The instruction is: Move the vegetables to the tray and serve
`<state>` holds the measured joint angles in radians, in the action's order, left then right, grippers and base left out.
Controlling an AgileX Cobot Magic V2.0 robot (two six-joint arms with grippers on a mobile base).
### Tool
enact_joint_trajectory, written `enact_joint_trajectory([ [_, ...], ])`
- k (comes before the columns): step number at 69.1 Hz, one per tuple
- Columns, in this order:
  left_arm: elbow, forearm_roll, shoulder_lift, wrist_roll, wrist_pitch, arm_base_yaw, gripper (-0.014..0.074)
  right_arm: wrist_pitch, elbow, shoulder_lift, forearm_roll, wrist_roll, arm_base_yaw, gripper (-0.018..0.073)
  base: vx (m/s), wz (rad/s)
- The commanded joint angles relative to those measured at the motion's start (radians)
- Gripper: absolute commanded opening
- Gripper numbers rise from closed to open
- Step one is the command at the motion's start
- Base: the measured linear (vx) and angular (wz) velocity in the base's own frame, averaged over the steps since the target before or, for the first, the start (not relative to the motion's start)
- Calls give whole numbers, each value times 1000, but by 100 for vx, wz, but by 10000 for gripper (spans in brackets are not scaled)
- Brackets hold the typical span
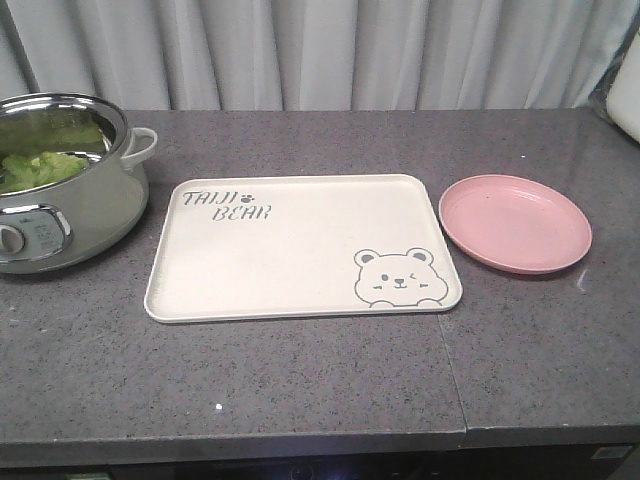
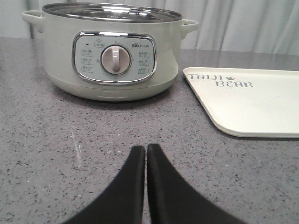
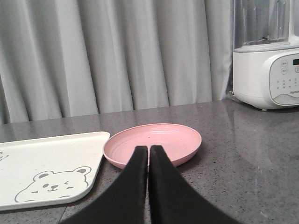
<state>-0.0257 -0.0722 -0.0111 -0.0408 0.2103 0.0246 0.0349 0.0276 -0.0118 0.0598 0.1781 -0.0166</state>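
Observation:
Green lettuce, the vegetables (image 1: 42,166), lies inside the steel-lined electric pot (image 1: 60,190) at the far left of the counter. The cream tray (image 1: 300,245) with the bear drawing lies flat mid-counter; its corner also shows as the tray (image 2: 252,100) and the tray (image 3: 46,163) in the wrist views. My left gripper (image 2: 146,148) is shut and holds nothing, low over the counter in front of the pot's dial (image 2: 113,59). My right gripper (image 3: 149,149) is shut on nothing too, just before the pink plate (image 3: 154,142). Neither arm shows in the front view.
The round pink plate (image 1: 515,222) sits right of the tray. A white blender (image 3: 266,56) stands at the back right, and grey curtains (image 1: 320,50) hang behind the counter. The counter's front edge (image 1: 320,440) runs near the bottom.

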Motion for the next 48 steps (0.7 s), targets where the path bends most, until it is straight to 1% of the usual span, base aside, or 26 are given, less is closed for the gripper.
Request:
enact_joint_trajectory([
  [1, -26, -3, -14, -7, -71, 3, -6, 78, 16, -7, 11, -7, -1, -3, 2, 0],
  [48, -26, -3, -14, -7, -71, 3, -6, 78, 16, -7, 11, -7, -1, -3, 1, 1],
])
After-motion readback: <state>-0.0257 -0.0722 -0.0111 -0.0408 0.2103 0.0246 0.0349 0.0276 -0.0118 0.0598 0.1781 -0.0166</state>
